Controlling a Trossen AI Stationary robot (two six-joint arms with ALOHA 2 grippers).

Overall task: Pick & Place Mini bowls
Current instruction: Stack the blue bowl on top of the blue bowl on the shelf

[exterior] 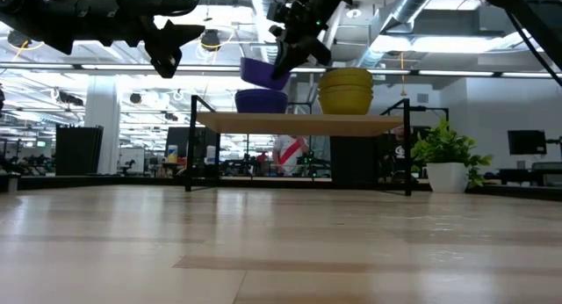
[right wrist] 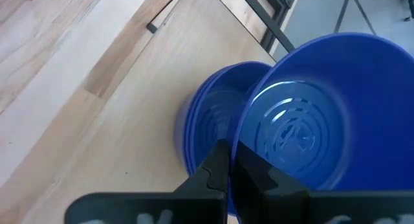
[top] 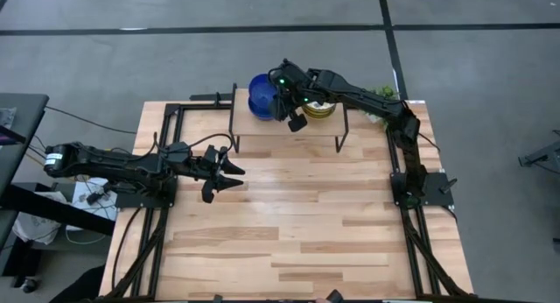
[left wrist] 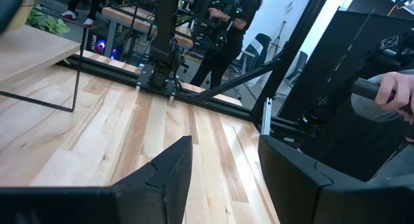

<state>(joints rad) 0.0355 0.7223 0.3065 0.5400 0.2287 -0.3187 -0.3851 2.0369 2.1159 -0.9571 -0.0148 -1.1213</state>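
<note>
The right gripper (right wrist: 229,169), at twelve o'clock, pinches a blue bowl (right wrist: 317,114) above the blue stack (right wrist: 210,120). The left gripper (top: 229,172), at nine o'clock, hangs released, empty.

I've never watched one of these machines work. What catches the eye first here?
Probably the bright blue bowl that the right gripper pinches by its rim and holds tilted in the air above a stack of blue bowls on the small raised shelf at the table's far edge. Beside that stack stands a stack of yellowish bowls. The left gripper hangs open over the bare wood, holding nothing.
</note>
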